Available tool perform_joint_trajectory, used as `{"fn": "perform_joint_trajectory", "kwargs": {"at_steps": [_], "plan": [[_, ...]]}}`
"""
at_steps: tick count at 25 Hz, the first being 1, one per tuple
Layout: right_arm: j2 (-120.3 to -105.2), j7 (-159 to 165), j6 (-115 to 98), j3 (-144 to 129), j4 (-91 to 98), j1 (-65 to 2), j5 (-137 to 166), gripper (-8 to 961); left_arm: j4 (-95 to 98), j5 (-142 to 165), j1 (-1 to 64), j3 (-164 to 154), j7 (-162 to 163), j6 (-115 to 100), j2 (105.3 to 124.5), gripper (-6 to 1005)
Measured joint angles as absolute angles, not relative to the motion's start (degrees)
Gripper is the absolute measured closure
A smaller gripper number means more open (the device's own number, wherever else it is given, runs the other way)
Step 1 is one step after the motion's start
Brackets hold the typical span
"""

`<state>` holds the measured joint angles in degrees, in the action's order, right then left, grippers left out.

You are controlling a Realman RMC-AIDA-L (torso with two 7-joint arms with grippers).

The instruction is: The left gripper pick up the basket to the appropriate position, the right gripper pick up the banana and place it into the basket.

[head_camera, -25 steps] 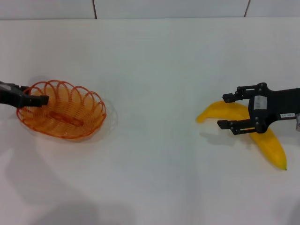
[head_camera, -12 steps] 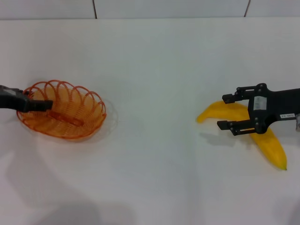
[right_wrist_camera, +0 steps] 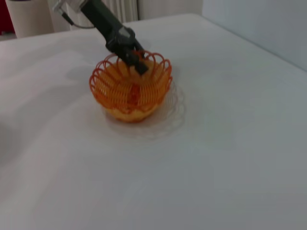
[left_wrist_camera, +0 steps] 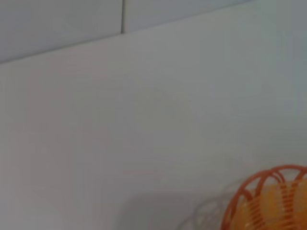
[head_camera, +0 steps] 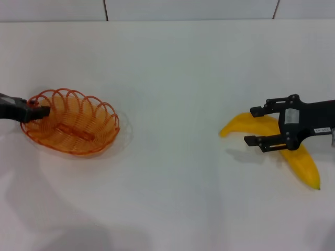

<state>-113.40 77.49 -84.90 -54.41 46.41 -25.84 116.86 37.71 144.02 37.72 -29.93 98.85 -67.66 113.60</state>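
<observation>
The orange wire basket sits at the table's left; it also shows in the right wrist view, and its rim shows in the left wrist view. My left gripper is at the basket's left rim and still closing on it; the right wrist view shows it at the rim's far side. The yellow banana lies at the right. My right gripper is open, one finger on each side of the banana's upper half, just above it.
The white table stretches between the basket and the banana. A wall with tile seams runs along the table's far edge.
The left gripper's tip dipped inside the basket, then drew back to the rim and began closing on it. The basket shifted slightly right. The right gripper barely moved.
</observation>
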Motion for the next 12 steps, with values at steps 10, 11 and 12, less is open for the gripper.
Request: {"fn": "perform_joint_trajectory", "kwargs": {"at_steps": [10,11,12], "plan": [[-113.64,77.52,-84.90,-54.31,46.41,-25.90,118.02,195,37.70,141.46,37.53,-29.76,96.83,-67.68,113.58,831],[-113.64,77.52,-84.90,-54.31,46.41,-25.91,118.03,195,37.70,141.44,37.53,-29.76,96.83,-67.68,113.57,868],[-113.64,77.52,-84.90,-54.31,46.41,-25.91,118.04,195,37.70,141.44,37.53,-29.78,96.83,-67.68,113.57,875]]}}
